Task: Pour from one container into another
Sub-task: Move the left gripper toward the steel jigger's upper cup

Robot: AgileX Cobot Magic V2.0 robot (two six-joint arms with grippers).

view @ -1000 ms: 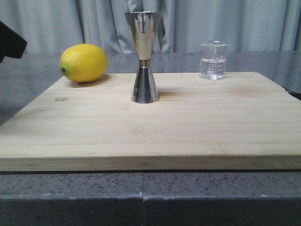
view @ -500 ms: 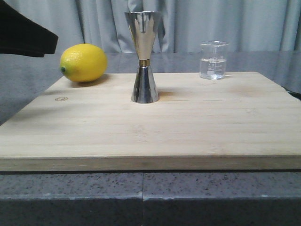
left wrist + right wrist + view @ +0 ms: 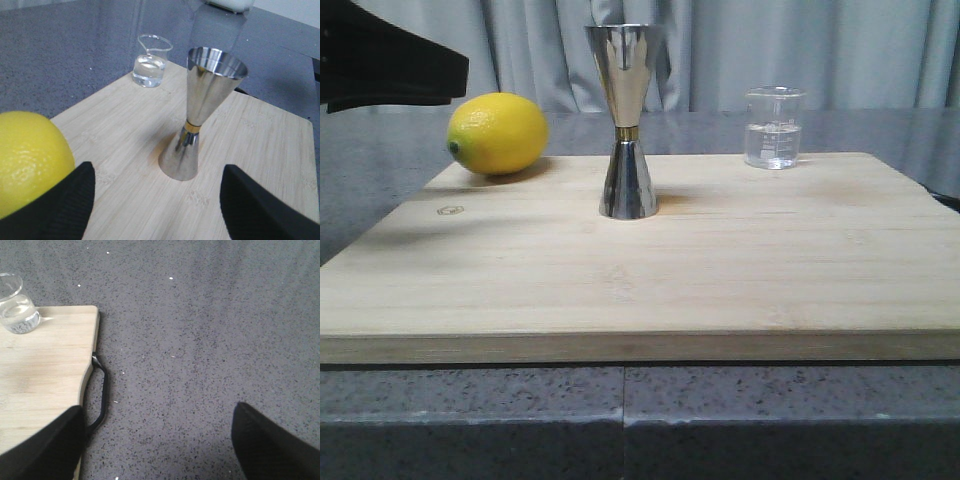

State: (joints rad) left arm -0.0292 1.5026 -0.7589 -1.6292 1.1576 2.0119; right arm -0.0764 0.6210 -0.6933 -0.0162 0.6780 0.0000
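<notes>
The clear glass beaker [image 3: 775,128] with white marks holds a little clear liquid and stands at the board's far right; it also shows in the left wrist view as the beaker [image 3: 150,62] and in the right wrist view as the beaker [image 3: 17,307]. The steel hourglass jigger [image 3: 627,120] with a gold waist band stands upright mid-board, and the jigger [image 3: 200,112] lies ahead of my open left gripper [image 3: 157,197], apart from it. In the front view only a black part of the left arm [image 3: 390,65] shows at upper left. My right gripper [image 3: 157,440] hangs open over the grey counter, right of the board.
A yellow lemon [image 3: 497,133] rests at the board's far left corner, close to the left finger as the lemon [image 3: 27,160]. The wooden cutting board [image 3: 640,280] lies on a speckled grey counter [image 3: 215,330]. A black handle loop [image 3: 100,395] sticks out from the board's right edge.
The left arm has come further in from the upper left of the front view, toward the lemon and jigger. The beaker, jigger and lemon have stayed put.
</notes>
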